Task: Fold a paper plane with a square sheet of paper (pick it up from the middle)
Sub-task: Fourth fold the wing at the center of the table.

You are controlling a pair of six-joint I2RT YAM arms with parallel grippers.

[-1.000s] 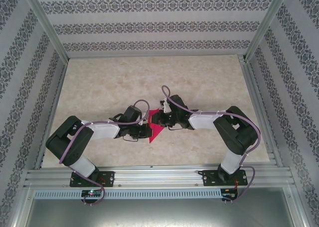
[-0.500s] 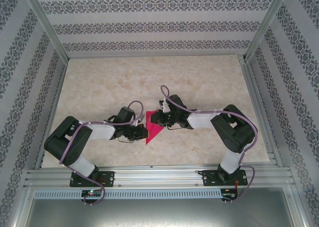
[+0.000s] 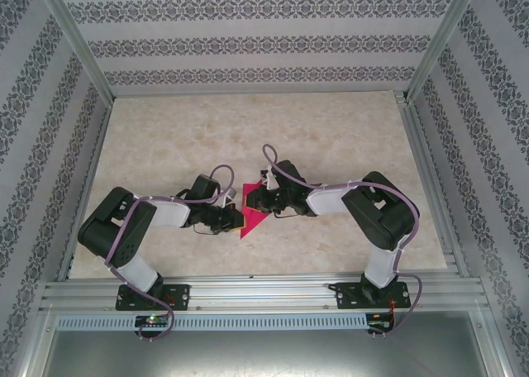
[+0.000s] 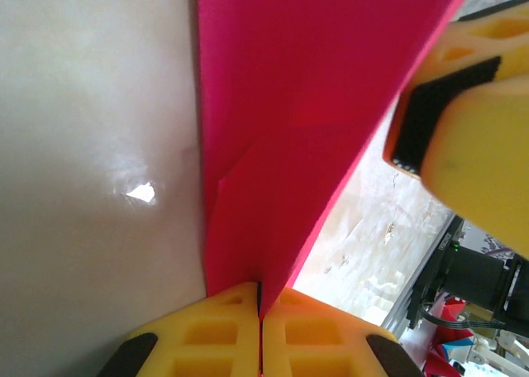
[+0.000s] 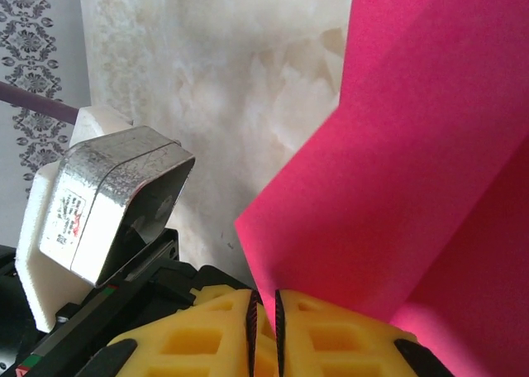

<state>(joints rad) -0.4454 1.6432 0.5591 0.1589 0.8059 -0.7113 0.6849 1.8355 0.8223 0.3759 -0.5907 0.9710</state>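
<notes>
The magenta-pink sheet of paper (image 3: pixel 253 217) is partly folded and held up off the table between both grippers. In the left wrist view the sheet of paper (image 4: pixel 289 104) shows a crease and overlapping layers, and my left gripper (image 4: pixel 261 298) is shut on its narrow lower end. My right gripper (image 5: pixel 264 304) pinches a lower edge of the paper (image 5: pixel 413 162) between nearly touching yellow fingers. From above, the left gripper (image 3: pixel 238 219) and right gripper (image 3: pixel 251 201) meet at the sheet near the table's middle front. One right finger (image 4: pixel 471 129) sits by the paper's upper right edge.
A marble-patterned table top (image 3: pixel 248 129) lies inside a metal frame with patterned walls. The left arm's wrist camera housing (image 5: pixel 107 203) is close to the right gripper. An aluminium rail (image 3: pixel 264 294) with both arm bases runs along the near edge.
Both grippers have shifted a little to the left with the paper still held between them. The left arm's forearm has shifted slightly.
</notes>
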